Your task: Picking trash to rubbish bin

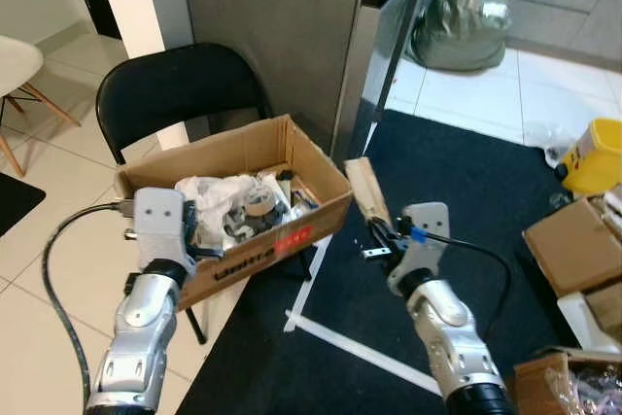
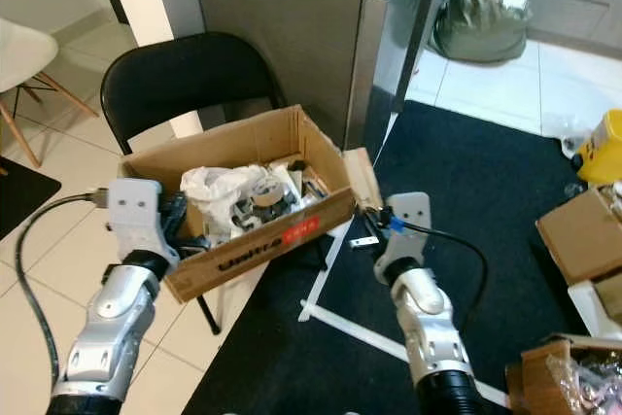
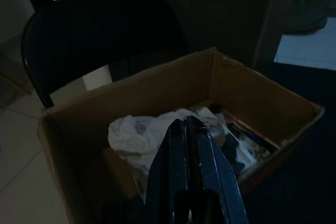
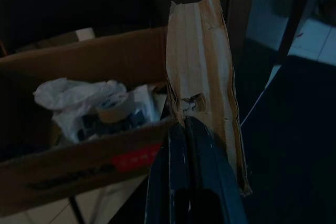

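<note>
An open cardboard box (image 1: 292, 148) serving as the bin rests on a black folding chair (image 1: 175, 85). Inside lie crumpled white plastic (image 1: 216, 191), a tape roll (image 1: 258, 203) and other scraps. My right gripper (image 1: 377, 230) is shut on a torn strip of brown cardboard (image 1: 367, 191), held upright just beside the box's right corner; the strip (image 4: 202, 61) stands tall in the right wrist view. My left gripper (image 1: 206, 230) is shut with nothing in it, at the box's front left wall, its fingers (image 3: 191, 150) pointing into the box.
A grey cabinet (image 1: 282, 26) stands behind the chair. A dark mat with white tape (image 1: 340, 337) lies under my right arm. More cardboard boxes (image 1: 573, 240), a yellow container (image 1: 595, 155) and a grey-green sack (image 1: 465, 17) sit to the right. A white chair (image 1: 15, 70) is far left.
</note>
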### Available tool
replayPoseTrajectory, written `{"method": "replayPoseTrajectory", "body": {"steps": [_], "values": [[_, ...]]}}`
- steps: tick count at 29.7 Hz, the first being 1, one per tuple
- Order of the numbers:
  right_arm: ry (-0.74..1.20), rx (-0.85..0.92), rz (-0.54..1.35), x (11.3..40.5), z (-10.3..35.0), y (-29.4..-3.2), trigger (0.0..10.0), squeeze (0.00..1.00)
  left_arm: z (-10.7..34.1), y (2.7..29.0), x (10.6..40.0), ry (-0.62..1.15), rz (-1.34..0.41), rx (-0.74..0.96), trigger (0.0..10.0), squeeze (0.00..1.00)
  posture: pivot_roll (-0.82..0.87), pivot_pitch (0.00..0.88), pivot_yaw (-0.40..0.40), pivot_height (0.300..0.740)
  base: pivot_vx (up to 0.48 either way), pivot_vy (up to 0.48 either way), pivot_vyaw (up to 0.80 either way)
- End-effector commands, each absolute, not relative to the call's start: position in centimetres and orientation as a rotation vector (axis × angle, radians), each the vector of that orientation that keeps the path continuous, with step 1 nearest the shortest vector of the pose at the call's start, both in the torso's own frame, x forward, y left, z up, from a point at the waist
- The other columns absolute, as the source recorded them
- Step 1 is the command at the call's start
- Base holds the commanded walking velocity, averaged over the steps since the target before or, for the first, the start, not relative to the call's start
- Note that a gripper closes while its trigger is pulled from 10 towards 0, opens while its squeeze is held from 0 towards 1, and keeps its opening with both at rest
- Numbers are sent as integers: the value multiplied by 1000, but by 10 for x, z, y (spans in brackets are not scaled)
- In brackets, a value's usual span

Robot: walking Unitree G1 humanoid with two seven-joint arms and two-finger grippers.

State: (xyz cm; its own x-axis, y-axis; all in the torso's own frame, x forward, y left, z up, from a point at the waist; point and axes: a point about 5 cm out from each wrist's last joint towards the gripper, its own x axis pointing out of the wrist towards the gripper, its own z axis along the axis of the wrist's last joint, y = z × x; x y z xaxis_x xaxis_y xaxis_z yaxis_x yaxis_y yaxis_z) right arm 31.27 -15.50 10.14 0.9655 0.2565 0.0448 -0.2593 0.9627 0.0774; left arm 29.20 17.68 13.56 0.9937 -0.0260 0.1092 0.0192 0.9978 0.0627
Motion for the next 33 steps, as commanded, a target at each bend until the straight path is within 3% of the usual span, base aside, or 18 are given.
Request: {"method": "replayPoseTrajectory", "body": {"steps": [1, 33], "values": [[-23, 84, 270, 311, 98, -150, 10000, 0, 131, 180, 290, -84, -12, 68, 10000, 0, 54, 127, -42, 740, 262, 0, 0], [-21, 70, 280, 313, 98, -148, 10000, 0, 130, 179, 290, -82, -8, 65, 10000, 0, 58, 134, -45, 740, 262, 0, 52]]}}
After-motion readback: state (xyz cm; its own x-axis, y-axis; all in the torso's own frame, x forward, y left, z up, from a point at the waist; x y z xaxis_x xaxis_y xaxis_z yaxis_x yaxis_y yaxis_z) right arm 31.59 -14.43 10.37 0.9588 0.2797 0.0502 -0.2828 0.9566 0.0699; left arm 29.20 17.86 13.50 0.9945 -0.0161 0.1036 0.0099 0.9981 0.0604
